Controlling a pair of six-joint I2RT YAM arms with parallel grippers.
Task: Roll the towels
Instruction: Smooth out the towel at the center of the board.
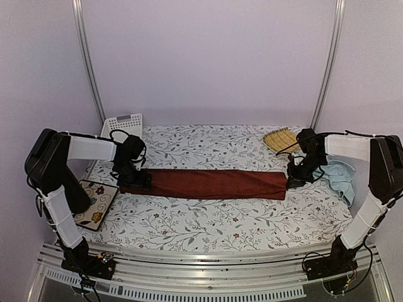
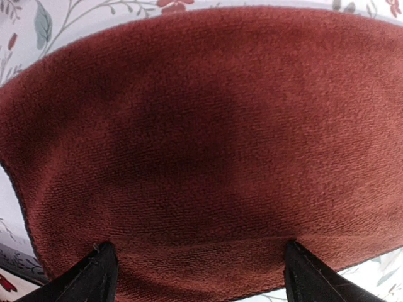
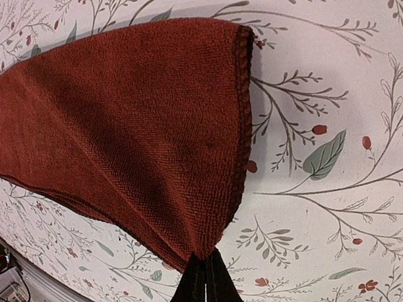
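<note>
The dark rust-red towel (image 1: 204, 184) lies folded into a long strip across the middle of the table. My left gripper (image 1: 137, 180) is down at its left end and stands open. Its two black fingertips (image 2: 94, 274) sit wide apart on the cloth (image 2: 208, 145), which fills the space between them. My right gripper (image 3: 203, 272) is shut on the pointed corner of the towel's right end (image 3: 145, 126), and in the top view the gripper (image 1: 295, 179) sits at that end. The pale blue towel (image 1: 340, 177) lies crumpled at the far right, behind the right arm.
A yellow woven bamboo mat (image 1: 280, 138) lies at the back right. A white slotted basket (image 1: 123, 123) stands at the back left. A floral tile (image 1: 95, 204) rests at the left edge by the left arm. A floral tablecloth (image 1: 208, 220) covers the table.
</note>
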